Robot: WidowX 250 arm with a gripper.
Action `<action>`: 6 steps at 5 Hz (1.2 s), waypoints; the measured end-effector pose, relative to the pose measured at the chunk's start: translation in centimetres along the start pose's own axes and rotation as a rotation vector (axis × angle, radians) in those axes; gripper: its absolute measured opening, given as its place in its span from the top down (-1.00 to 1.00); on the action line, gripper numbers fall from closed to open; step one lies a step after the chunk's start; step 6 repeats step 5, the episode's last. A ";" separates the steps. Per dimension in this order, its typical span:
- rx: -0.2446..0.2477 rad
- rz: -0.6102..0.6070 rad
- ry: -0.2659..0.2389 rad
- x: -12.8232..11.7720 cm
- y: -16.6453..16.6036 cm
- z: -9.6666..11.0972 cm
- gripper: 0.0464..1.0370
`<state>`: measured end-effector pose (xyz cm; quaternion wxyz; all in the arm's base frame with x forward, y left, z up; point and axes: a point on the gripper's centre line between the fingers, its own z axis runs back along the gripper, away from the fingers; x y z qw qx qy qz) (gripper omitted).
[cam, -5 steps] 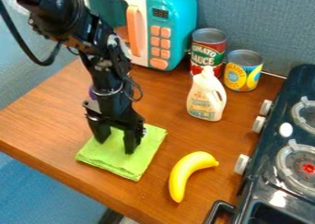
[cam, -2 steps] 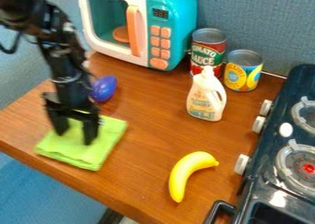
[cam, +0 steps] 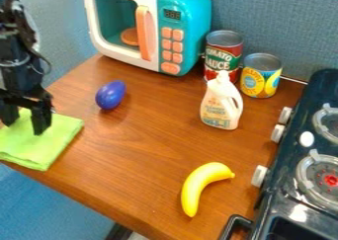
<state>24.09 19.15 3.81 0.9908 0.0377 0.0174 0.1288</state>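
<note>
Has the black claw (cam: 25, 127) spread, with its two fingers apart and their tips down at a folded green cloth (cam: 39, 152), at the left of the view and near the front edge of the wooden counter (cam: 132, 145). Shows green fabric between the fingers. Farther back and to the right, set apart from the cloth, shows a purple egg-shaped toy (cam: 110, 95). Behind that, at the back, has a teal and white toy microwave (cam: 190, 36) with an orange handle. To the right of the microwave, includes a red can (cam: 223, 54) and a yellow can (cam: 261, 79), with a white bottle (cam: 221, 105) standing in front. Nearer the front, shows a yellow banana (cam: 198, 184), between the cloth and a dark toy stove (cam: 282, 197) along the right side.
</note>
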 end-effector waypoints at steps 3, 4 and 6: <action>-0.044 -0.018 -0.091 -0.5 -2.1 3.9 -0.93; -0.099 -0.036 -0.173 -2.7 -4.5 8.3 -0.93; -0.123 -0.061 -0.142 -3.7 -7.1 8.8 -0.93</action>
